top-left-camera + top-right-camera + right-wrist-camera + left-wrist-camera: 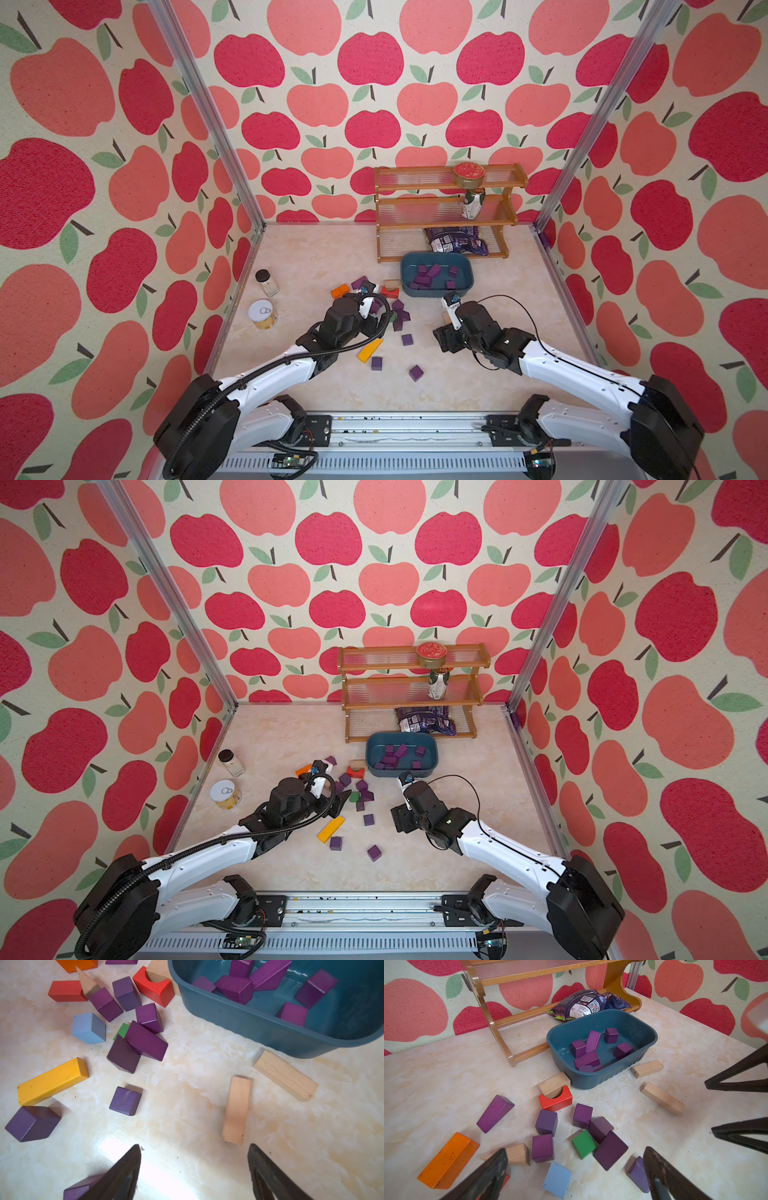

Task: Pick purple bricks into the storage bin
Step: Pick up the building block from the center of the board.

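Left gripper (pixel 575 1150) hung released, jaws wide and empty, over the cluster of dark purple wooden bricks (pixel 582 1115) on the pale marbled desk (pixel 446 1084), and we spotted a small green wooden cube (pixel 584 1144) wedged among them. Right gripper (pixel 194 1145) was released too, nothing between its jaws, low over bare desk just beside a plain oblong wooden block (pixel 238 1109). We saw several purple bricks already lying in the shallow teal-blue plastic storage bin (pixel 436 293), which sat in front of the wooden three-tier shelf rack (pixel 415 212). More purple bricks lay loose nearer the arms, by a long yellow wooden block (pixel 370 350).
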